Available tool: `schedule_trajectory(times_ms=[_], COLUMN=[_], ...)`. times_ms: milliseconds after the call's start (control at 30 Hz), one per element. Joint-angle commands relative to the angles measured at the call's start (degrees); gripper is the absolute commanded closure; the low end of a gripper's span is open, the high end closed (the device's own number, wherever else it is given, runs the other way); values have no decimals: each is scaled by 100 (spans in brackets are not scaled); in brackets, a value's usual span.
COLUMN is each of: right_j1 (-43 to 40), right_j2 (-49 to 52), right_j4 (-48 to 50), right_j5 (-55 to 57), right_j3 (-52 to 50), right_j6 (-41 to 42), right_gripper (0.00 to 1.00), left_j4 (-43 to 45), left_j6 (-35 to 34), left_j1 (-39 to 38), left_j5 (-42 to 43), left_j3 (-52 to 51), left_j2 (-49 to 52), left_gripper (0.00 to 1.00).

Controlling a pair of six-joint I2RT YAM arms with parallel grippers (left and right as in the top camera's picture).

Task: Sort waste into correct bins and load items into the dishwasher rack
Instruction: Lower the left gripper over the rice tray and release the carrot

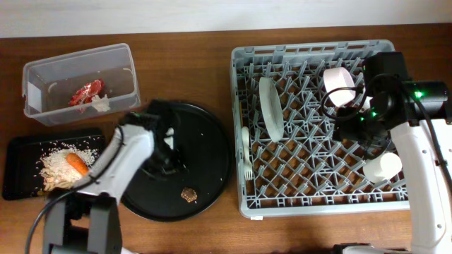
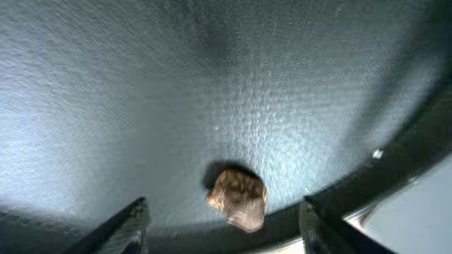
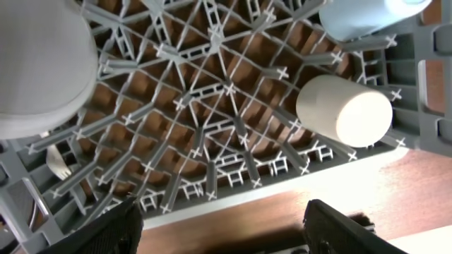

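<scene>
My left gripper (image 2: 222, 229) is open and hangs low over the round black tray (image 1: 212, 141). A small brown food chunk (image 2: 238, 197) (image 1: 188, 193) lies on the tray just ahead of its fingertips, untouched. The clear tub (image 1: 42, 74) holds the red wrapper (image 1: 86, 92) with a white scrap. In the shallow black tray (image 1: 21, 152) lie rice (image 1: 56, 169) and the carrot (image 1: 76, 164). The grey rack (image 1: 311, 49) carries the plate (image 1: 270, 107), pinkish bowl (image 1: 339, 85), small white cup (image 1: 382, 166) (image 3: 344, 109), fork (image 1: 247, 168) and light blue cup (image 3: 357, 14). My right gripper (image 3: 229, 229) is open and empty above the rack.
Brown wooden table (image 1: 183, 42) lies around everything. The round black tray sits between the two bins and the rack. My left arm (image 1: 120, 159) crosses the shallow black tray's right end. My right arm (image 1: 424, 162) hangs over the rack's right side.
</scene>
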Motion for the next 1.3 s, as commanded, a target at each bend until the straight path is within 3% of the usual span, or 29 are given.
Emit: schedule_trajectory(times_ms=[0,133,167,267,300,333,500,733,1033,1167,1267], right_j1=[-20,-20,-20,-20,-20,-20,-20,-20,-20,-20,-17], right_j2=[7,7,7,7,7,7,7,7,7,7,7], right_j4=[-4,9,7,2,2,2,-11,-9,9,11,11], right_j5=[35,35,33,33,33,33,35,37,35,33,33], right_j3=[-28,-28,-28,-28,-28,-28,-28,-28,-28,-28,-28], right_j6=[-44,-42,-42,-42,-42,-42,-42,-44,-42,-42,-42], right_gripper=[24,24,23,24,24,24,24,24,23,23,23], left_j4=[437,920,994,1043,1040,1008,258,-549,37,619,957], left_j6=[-656,-654,-654,-647,-601,-586,-579,-282,-291,-291,-291], left_j1=[-479,-730,-734,-726,-706,-662,-59,1451,3595,4059,4122], left_j5=[225,302,299,280,278,264,-433,-1300,-1851,-1843,-1832], left_j3=[-844,-1266,-1290,-1259,-1222,-1150,-291,1054,968,713,466], left_j2=[-7,-7,-7,-9,-9,-13,-155,-745,-831,-761,-586], left_gripper=[29,30,39,87,97,99,100,99,99,91,90])
